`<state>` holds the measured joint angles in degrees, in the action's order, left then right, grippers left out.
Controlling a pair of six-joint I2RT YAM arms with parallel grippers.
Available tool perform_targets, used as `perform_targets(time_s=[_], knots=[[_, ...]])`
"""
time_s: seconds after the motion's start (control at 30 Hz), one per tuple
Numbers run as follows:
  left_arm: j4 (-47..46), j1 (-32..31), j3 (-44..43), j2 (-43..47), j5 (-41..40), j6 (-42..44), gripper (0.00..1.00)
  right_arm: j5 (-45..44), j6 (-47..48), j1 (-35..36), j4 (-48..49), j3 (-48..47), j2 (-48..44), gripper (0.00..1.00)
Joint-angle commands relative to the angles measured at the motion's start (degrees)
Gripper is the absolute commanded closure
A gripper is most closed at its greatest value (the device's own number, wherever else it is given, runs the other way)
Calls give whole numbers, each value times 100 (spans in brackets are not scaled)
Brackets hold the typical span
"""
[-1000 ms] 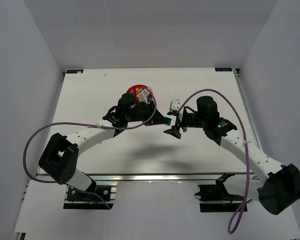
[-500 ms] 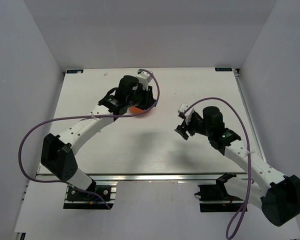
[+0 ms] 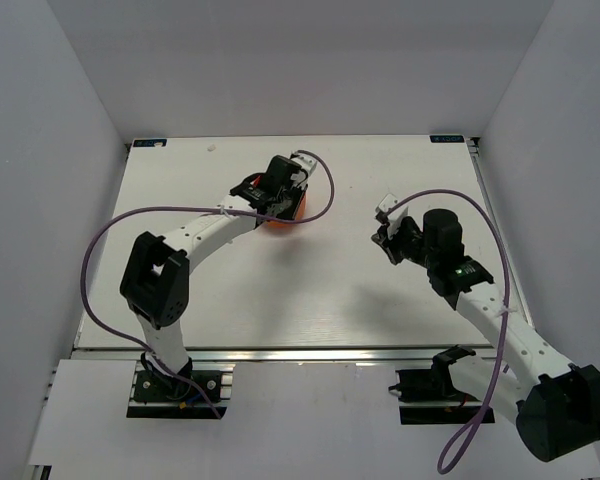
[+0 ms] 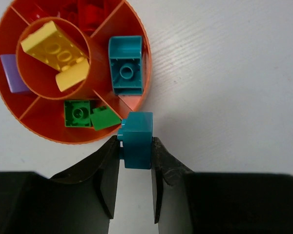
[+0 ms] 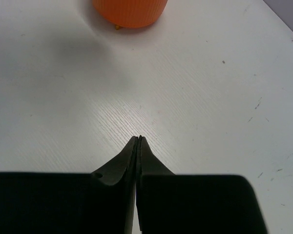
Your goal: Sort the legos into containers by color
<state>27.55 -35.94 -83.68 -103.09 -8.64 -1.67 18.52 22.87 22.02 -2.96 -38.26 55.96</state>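
Beside the bowl (image 4: 44,137), the left pincer (image 4: 136,146) grasped a cyan brick (image 4: 138,138), probably due over the cyan compartment (image 4: 133,101); the right pincer (image 5: 138,141) was clenched, empty.

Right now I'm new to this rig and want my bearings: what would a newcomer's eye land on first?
The orange-red divided bowl, its hub holding yellow bricks, with green bricks in a near wedge. At its rim the left jaws pinch a cyan brick, beside the wedge that holds another cyan brick. The right jaws are shut on nothing over the table.
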Motion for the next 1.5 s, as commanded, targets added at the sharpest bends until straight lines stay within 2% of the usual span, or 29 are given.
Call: perform_targets(time_s=[0.0,0.27,0.37,0.6,0.73,0.87,1.13,1.3,1.37,1.4,1.43,1.47], knots=[[-136,-62,-368,0,-541,150,89,125,-55,-145,147,-59,-191,100],[-276,-62,-720,-229,-638,158,89,318,-81,-286,112,-32,-226,100],[-338,-62,-799,-317,-743,431,88,354,-81,-321,112,-32,-226,100],[-417,-62,-940,-616,-937,659,83,459,-90,-392,76,-32,-253,100],[-444,-62,-966,-660,-1016,703,77,494,-90,-436,68,-32,-262,100],[-435,-62,-1001,-686,-1043,677,56,547,-107,-471,41,-41,-288,100],[-373,-62,-1115,-721,-1034,660,46,652,-116,-558,32,-32,-279,100],[-294,-62,-1309,-616,-877,581,48,714,-134,-602,24,-41,-288,100],[-303,-62,-1326,-354,-710,440,56,723,-134,-620,15,-41,-288,99],[-338,-62,-1292,-222,-483,379,63,732,-151,-637,15,-50,-288,87],[-364,-62,-1239,-90,-341,265,78,740,-152,-664,15,-41,-279,79],[-391,-62,-1152,77,-183,238,83,740,-178,-690,15,-41,-296,71]])
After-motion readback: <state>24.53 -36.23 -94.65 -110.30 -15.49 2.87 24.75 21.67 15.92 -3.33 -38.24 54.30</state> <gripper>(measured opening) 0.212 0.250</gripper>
